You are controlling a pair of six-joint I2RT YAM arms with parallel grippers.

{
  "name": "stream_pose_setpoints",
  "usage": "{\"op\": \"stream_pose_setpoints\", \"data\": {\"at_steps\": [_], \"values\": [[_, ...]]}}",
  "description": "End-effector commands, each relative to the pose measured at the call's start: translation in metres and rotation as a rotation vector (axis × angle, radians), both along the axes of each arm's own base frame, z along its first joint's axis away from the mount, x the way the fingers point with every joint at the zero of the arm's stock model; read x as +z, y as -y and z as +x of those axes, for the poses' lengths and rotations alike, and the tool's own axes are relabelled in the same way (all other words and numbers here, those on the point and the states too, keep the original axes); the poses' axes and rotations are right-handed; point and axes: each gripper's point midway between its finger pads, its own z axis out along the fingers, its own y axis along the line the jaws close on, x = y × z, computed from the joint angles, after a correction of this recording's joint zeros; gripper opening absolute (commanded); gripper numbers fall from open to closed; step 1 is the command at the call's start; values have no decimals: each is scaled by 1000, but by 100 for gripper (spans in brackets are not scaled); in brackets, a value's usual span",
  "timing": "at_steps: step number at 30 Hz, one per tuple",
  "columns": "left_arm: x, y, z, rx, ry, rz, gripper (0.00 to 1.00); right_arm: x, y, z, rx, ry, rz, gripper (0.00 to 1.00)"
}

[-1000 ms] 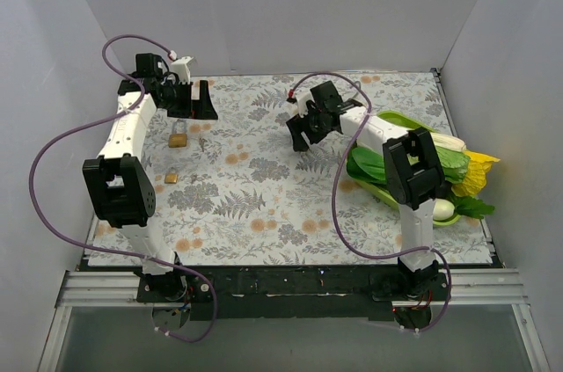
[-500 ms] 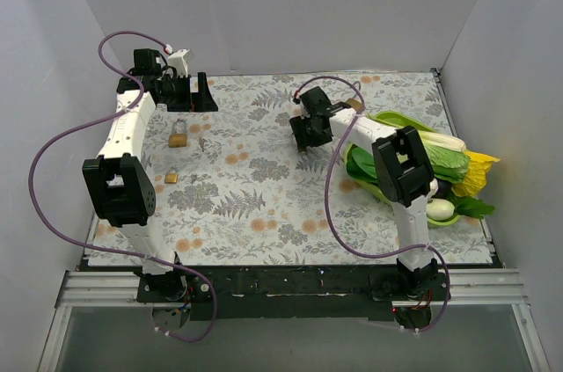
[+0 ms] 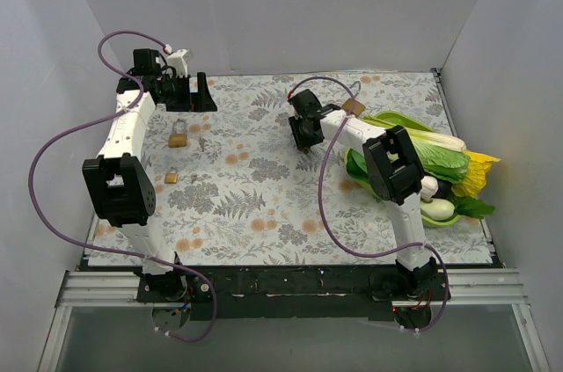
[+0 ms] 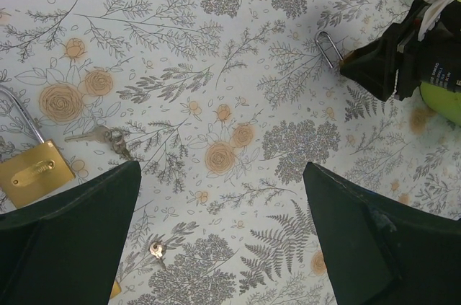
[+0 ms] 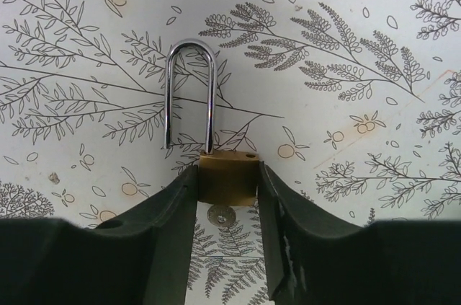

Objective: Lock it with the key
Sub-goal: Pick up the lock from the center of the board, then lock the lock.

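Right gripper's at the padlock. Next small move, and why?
Probably a small lift. The right gripper seems to have its fingers pressed against both sides of the padlock, which lies flat on the table with its shackle open; raising it slightly would test the grip.

four brass padlocks with silver shackles: a larger padlock (image 3: 179, 136), a small padlock (image 3: 171, 177) and two other padlocks (image 5: 227, 177). two lots of small silver keys: a bunch of keys (image 4: 109, 137) and a single key (image 4: 155, 249). two white-and-black robot arms, left arm (image 3: 128, 130) and right arm (image 3: 352, 130). one heap of leafy green vegetables (image 3: 440, 161).
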Motion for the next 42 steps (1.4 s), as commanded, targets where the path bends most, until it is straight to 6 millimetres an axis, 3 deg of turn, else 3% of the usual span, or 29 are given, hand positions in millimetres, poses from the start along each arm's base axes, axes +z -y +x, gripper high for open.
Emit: {"op": "stream_pose_setpoints", "data": {"at_steps": [1, 3, 5, 8, 10, 12, 13, 14, 17, 21, 22, 26, 31, 37, 42], "values": [[13, -7, 8, 14, 49, 27, 98, -10, 3, -2, -6, -6, -43, 39], [16, -7, 11, 14, 68, 26, 98, -14, 3, -7, 10, -23, -45, 15], [20, -5, 10, 3, 85, 17, 98, -7, 2, -7, 37, -17, -39, 1], [25, 4, 4, -51, 99, -24, 98, 13, -8, -9, 140, -7, 7, 1], [26, 11, 0, -91, 100, -58, 98, 37, -31, -16, 268, -17, 112, 1], [27, 22, -7, -165, 102, -107, 98, 73, -43, -16, 424, 69, 161, 1], [24, 25, -9, -191, 95, -122, 98, 87, -54, -26, 528, 76, 227, 1], [23, 34, -20, -250, 64, -170, 98, 109, -58, -30, 584, 119, 255, 1], [14, 42, -34, -366, 37, -217, 98, 146, -66, -45, 769, 210, 311, 1], [27, 64, -61, -538, 49, -412, 98, 182, -72, -64, 946, 285, 368, 1], [28, 66, -64, -568, 76, -423, 98, 197, -76, -71, 1005, 312, 409, 1], [38, 77, -71, -664, 176, -467, 95, 225, -81, -90, 1081, 320, 497, 1], [49, 88, -84, -780, 374, -380, 88, 243, -84, -104, 1126, 312, 559, 1], [31, 119, -110, -939, 503, -215, 82, 242, -83, -109, 1155, 305, 562, 1], [43, 138, -112, -969, 621, -168, 74, 241, -82, -117, 1190, 288, 571, 1]]}}
